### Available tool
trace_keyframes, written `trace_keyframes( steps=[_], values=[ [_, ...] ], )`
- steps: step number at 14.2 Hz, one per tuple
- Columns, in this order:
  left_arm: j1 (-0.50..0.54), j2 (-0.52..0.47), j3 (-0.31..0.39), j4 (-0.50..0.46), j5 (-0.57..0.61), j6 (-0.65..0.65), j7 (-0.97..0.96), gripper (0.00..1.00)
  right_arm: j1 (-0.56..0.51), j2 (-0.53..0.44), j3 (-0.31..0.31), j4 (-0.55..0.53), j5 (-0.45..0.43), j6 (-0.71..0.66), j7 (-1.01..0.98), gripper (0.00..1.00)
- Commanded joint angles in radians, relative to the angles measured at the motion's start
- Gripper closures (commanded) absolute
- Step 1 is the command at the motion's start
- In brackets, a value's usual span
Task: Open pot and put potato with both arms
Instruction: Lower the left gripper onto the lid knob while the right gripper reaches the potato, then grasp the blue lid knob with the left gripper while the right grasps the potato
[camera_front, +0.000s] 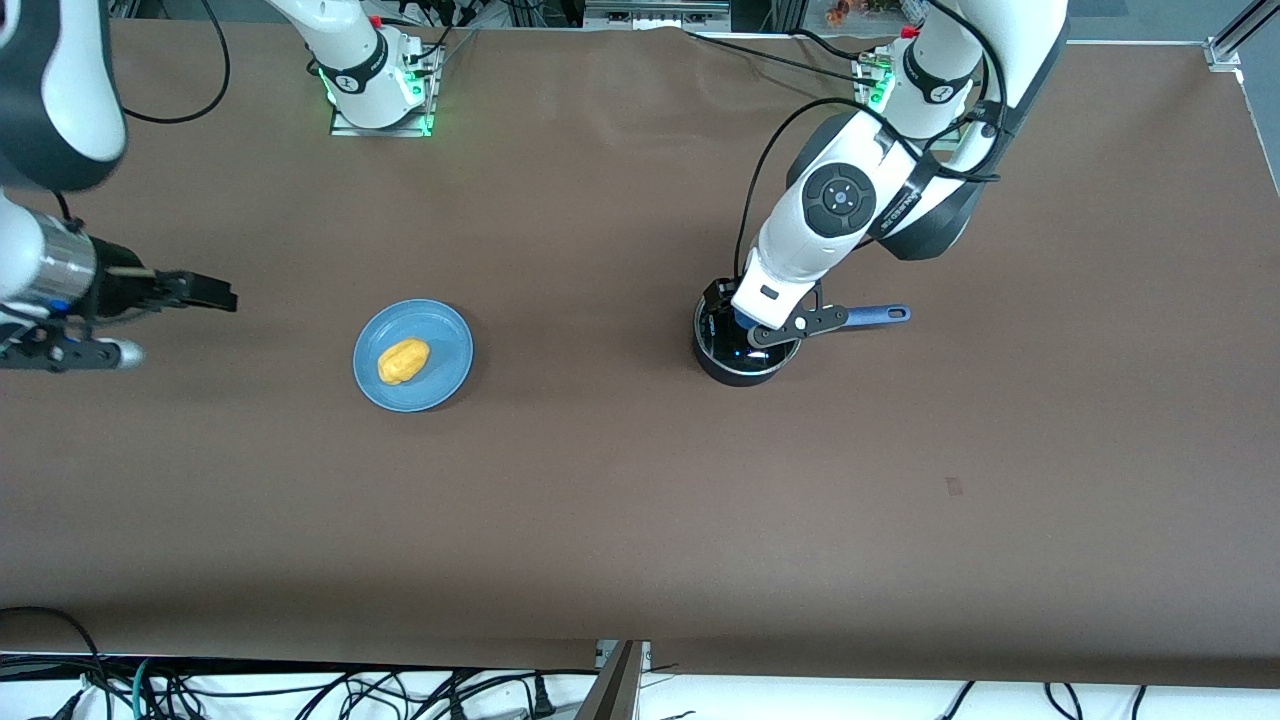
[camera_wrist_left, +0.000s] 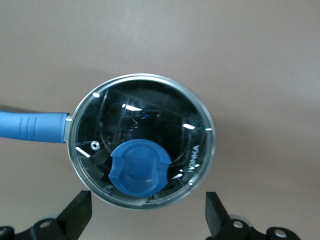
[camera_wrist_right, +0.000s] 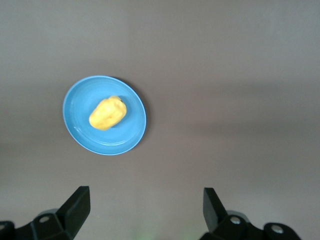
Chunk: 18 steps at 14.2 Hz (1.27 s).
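One potato (camera_front: 403, 360), a yellow-orange lump, lies nearest the front camera, resting on the single light-blue plate (camera_front: 443, 335) toward the right arm's end of the counter (camera_front: 640, 500). Nothing touches either of them.

One pot (camera_front: 738, 352) stands well apart from the plate, toward the left arm's end, at about the same depth on the brown counter. Its one blue handle (camera_front: 878, 316) sticks out flat toward the left arm's end. Its one glass lid (camera_wrist_left: 142, 141) is seated on the rim, closed, and the blue knob (camera_wrist_left: 139, 167) on top shows plainly in the left wrist view.

Two arms are in view. The left gripper (camera_front: 750, 330) hangs directly over the pot; the arm's wrist hides much of the lid from the front camera. In the left wrist view its jaws are spread wide, with one black finger (camera_wrist_left: 80, 212) to each side of the lid and clear of it, the knob untouched.

The right gripper (camera_front: 205, 293) is up over bare counter at the right arm's end, beside the plate rather than over it. The right wrist view shows the jaws spread wide and holding nothing, with the plate and potato (camera_wrist_right: 107, 113) off ahead of the fingers (camera_wrist_right: 77, 205).
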Motion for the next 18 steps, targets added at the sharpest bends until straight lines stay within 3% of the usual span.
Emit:
trace_keyframes(
  steps=[1, 6, 9, 10, 12, 15, 17, 18],
  values=[
    [-0.001, 0.001, 0.003, -0.022, 0.023, 0.015, -0.015, 0.0, 0.005, 0.038, 0.017, -0.041, 0.009, 0.053, 0.127, 0.0],
    [-0.009, 0.047, 0.003, -0.021, 0.023, 0.038, -0.021, 0.02, 0.106, 0.038, 0.018, -0.254, 0.008, 0.292, 0.315, 0.0],
    [-0.011, 0.062, 0.004, -0.018, 0.032, 0.055, -0.029, 0.13, 0.135, 0.038, 0.018, -0.374, 0.006, 0.399, 0.48, 0.0],
    [-0.011, 0.066, 0.004, -0.018, 0.041, 0.058, -0.029, 0.21, 0.149, 0.044, 0.018, -0.393, 0.008, 0.428, 0.526, 0.0],
    [-0.011, 0.072, 0.003, -0.016, 0.06, 0.06, -0.029, 0.27, 0.177, 0.081, 0.018, -0.417, 0.008, 0.491, 0.633, 0.0],
    [-0.011, 0.072, 0.004, -0.015, 0.069, 0.06, -0.029, 0.28, 0.22, 0.15, 0.018, -0.423, 0.008, 0.573, 0.798, 0.0],
    [-0.009, 0.076, 0.004, -0.01, 0.069, 0.06, -0.027, 0.38, 0.223, 0.185, 0.018, -0.423, 0.008, 0.639, 0.829, 0.0],
    [-0.009, 0.076, 0.006, -0.01, 0.069, 0.06, -0.027, 0.52, 0.223, 0.2, 0.018, -0.423, 0.008, 0.668, 0.835, 0.0]
  ],
)
